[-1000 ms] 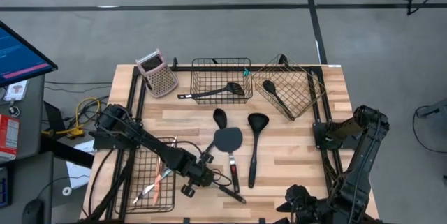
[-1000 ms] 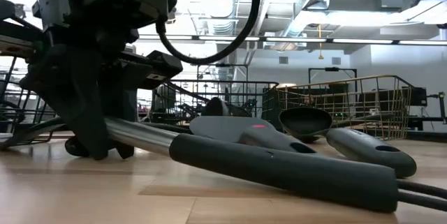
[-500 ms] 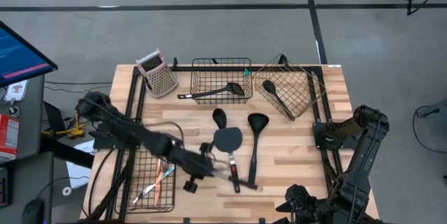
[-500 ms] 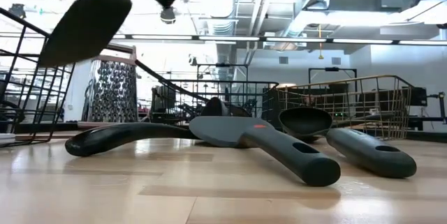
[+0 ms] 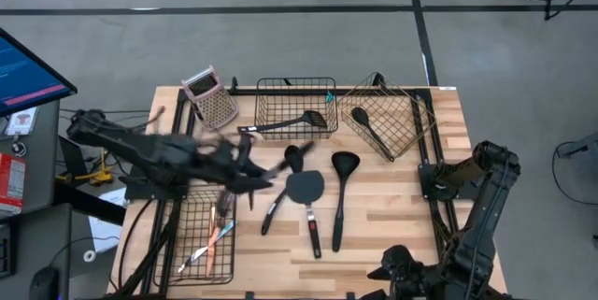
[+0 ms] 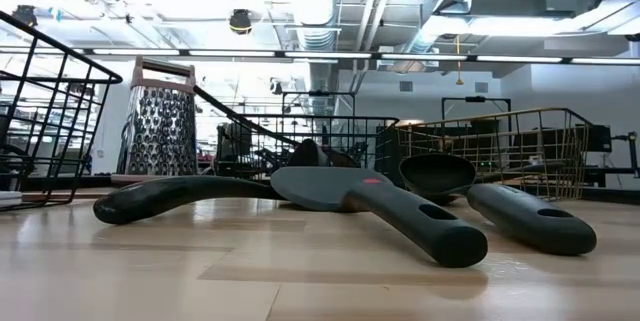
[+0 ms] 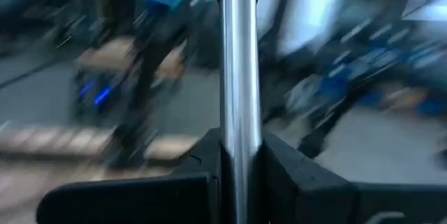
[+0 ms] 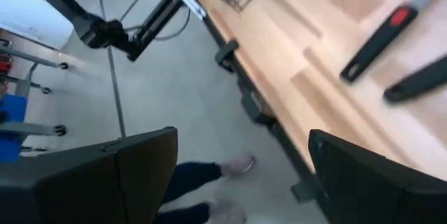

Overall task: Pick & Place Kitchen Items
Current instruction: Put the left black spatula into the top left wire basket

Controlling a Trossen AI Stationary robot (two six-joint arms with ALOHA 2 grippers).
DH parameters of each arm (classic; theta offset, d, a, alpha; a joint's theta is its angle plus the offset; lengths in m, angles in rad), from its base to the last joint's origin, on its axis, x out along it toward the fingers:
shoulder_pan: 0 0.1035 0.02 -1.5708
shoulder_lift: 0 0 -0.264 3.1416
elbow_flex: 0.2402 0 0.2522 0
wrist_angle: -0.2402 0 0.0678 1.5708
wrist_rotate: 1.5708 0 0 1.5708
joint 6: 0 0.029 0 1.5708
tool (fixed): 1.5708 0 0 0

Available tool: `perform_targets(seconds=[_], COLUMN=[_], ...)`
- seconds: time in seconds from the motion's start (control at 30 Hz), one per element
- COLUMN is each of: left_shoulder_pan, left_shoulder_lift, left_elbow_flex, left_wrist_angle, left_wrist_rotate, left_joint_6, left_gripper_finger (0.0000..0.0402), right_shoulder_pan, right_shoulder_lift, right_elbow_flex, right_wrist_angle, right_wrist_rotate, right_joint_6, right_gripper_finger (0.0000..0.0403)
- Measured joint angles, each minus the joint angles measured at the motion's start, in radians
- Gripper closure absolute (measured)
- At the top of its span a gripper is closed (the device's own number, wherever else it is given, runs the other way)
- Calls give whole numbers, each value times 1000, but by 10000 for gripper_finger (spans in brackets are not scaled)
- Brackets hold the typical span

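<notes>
High view: left gripper (image 5: 245, 162) above the counter (image 5: 392, 207), between the front-left wire basket (image 5: 192, 244) and the centre rear basket (image 5: 296, 104); its image is smeared. Rear basket holds a black slotted turner (image 5: 290, 123); tilted right basket (image 5: 388, 118) holds a black spoon (image 5: 367, 130). Box grater (image 5: 208, 99) at rear left. Loose on the counter: curved black spoon (image 5: 283, 188), flat spatula (image 5: 307, 199), ladle (image 5: 340, 197). Orange and teal small tools (image 5: 213, 242) lie in the front-left basket. Right gripper (image 5: 397, 272) parked at the front edge.

Low view: spoon, spatula and ladle lie side by side on the wood.

Left wrist view: jaws closed on a silver-shafted utensil (image 7: 237, 77), upright.

Right wrist view: jaws wide apart, empty, over the counter edge and floor.
</notes>
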Motion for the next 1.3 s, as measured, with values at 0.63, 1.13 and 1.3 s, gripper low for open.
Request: perform_targets(seconds=[0.63,1.13,1.3], left_shoulder_pan=[-9,174,269], left_shoulder_lift=[-46,-64,-53], left_elbow_flex=[1,0,0], left_wrist_angle=[335,-32,-35], left_wrist_rotate=[345,-118,-117], left_joint_6=[27,233,258], left_gripper_finger=[363,363,363], right_shoulder_pan=[-284,-603,-699], right_shoulder_lift=[-4,-11,-10], right_elbow_flex=[0,172,214], right_wrist_angle=[295,654,651], right_wrist_rotate=[330,203,203], right_joint_6=[-600,-1326,-1411], right_gripper_finger=[86,86,86])
